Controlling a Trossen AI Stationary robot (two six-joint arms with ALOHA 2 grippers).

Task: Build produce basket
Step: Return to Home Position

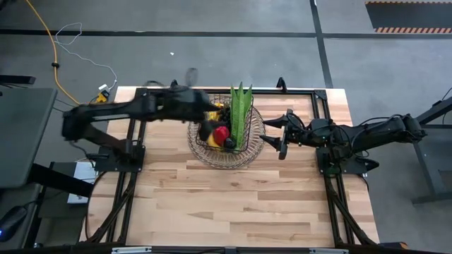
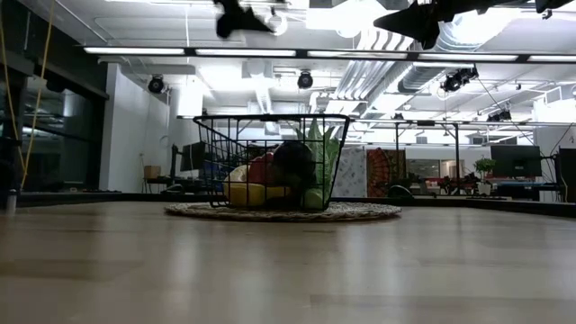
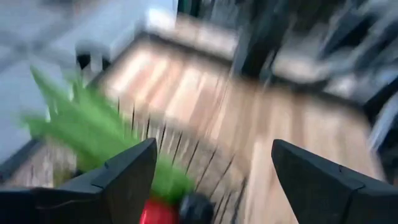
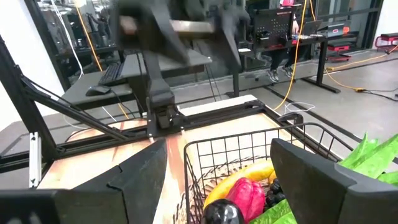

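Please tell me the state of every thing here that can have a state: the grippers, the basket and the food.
basket: upright on the table, holding food.
left gripper: open, empty, above the basket.
right gripper: open, empty, beside the basket.
corn ear: standing in the basket, leaves above its rim.
red pepper: lying inside the basket.
banana: lying inside the basket.

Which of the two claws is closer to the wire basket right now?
The left. The left gripper hangs over the left edge of the wire basket; the right gripper sits just outside its rim on the opposite side.
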